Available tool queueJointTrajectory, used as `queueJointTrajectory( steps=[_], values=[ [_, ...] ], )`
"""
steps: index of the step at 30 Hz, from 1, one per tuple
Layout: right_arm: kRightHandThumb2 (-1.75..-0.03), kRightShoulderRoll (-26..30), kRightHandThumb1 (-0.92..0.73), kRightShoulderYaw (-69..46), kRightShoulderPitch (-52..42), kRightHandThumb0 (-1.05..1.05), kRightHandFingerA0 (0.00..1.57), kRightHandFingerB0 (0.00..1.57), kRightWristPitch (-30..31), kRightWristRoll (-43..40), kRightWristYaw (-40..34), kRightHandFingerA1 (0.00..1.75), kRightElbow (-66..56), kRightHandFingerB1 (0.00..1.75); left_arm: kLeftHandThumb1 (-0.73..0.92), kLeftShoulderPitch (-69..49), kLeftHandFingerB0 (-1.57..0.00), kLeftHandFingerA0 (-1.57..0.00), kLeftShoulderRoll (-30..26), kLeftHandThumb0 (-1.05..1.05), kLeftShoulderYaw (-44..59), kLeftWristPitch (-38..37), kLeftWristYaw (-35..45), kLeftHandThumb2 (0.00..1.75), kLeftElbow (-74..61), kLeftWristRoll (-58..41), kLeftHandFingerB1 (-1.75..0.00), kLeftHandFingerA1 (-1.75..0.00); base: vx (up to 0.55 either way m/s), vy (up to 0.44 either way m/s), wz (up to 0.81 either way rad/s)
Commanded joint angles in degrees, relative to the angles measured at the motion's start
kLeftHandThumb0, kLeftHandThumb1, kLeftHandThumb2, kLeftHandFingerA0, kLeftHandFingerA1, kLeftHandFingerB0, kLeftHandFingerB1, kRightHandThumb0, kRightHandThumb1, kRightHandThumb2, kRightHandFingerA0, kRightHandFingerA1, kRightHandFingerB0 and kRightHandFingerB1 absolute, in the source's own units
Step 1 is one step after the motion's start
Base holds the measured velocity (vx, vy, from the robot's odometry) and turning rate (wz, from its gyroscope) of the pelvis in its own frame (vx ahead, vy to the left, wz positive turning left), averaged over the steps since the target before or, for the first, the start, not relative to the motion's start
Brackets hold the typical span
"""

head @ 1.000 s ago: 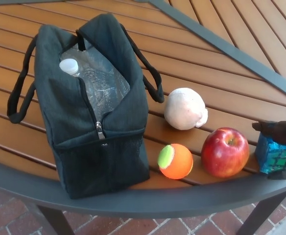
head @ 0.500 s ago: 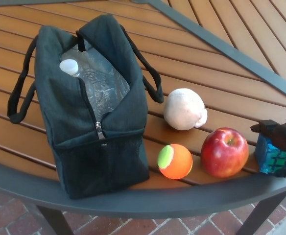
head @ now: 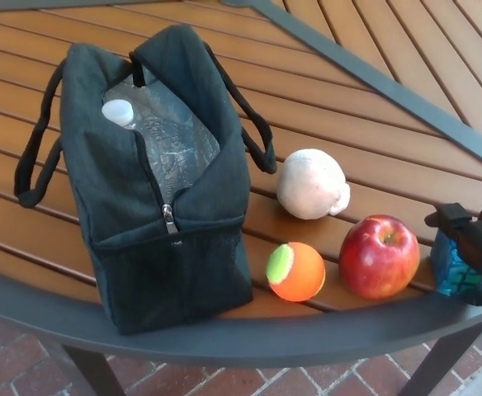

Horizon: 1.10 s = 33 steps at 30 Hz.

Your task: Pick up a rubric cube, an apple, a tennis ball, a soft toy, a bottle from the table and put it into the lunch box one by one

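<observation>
At the frame's right edge, my right hand (head: 479,243) wraps its fingers (head: 449,219) over the Rubik's cube (head: 454,270) beside the apple (head: 379,256); the next move, I judge, lifts it into the open lunch bag (head: 154,173) at left.

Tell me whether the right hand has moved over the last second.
Yes. The right hand has come down over the cube, covering more of it, while the apple beside it stays put.

Right hand (head: 480,243) at right edge, black fingers curled downward, left hand unseen
</observation>
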<state>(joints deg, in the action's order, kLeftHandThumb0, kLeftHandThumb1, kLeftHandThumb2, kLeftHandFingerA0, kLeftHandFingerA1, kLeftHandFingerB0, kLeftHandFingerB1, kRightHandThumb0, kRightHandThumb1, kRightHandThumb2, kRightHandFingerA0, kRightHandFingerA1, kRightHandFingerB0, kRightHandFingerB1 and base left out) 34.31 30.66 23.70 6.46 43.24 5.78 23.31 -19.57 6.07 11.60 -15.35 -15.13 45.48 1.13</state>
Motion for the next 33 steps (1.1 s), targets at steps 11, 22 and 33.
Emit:
queueJointTrajectory(
  steps=[11,22,33],
  values=[
    [-0.91,-3.0,-0.71,-12.1,-7.9,-0.22,0.83,0.72,-14.1,-10.1,-8.9,1.39,4.1,1.17,0.55,2.1,-0.94,-1.07,-1.8,0.06,0.4,-2.8,-2.5,1.00,2.4,0.5,-0.99,-1.18,0.00,0.000,0.00],
    [-1.11,-4.2,-0.57,-21.0,-4.7,-0.13,0.69,0.63,-21.4,-16.6,-7.8,1.75,-0.3,1.70,0.53,2.6,-0.91,-1.00,-1.6,0.08,0.5,-3.2,-2.9,1.01,2.8,0.1,-0.98,-1.17,0.00,0.000,0.00],
    [-1.07,-7.2,-0.63,-24.8,5.4,-0.13,0.76,0.70,-21.5,-23.4,-2.4,1.75,-6.9,1.65,0.49,1.9,-0.92,-1.02,-1.4,0.11,0.6,-3.7,-2.5,1.12,2.6,-0.5,-1.01,-1.20,0.00,0.000,0.00]
  ],
)
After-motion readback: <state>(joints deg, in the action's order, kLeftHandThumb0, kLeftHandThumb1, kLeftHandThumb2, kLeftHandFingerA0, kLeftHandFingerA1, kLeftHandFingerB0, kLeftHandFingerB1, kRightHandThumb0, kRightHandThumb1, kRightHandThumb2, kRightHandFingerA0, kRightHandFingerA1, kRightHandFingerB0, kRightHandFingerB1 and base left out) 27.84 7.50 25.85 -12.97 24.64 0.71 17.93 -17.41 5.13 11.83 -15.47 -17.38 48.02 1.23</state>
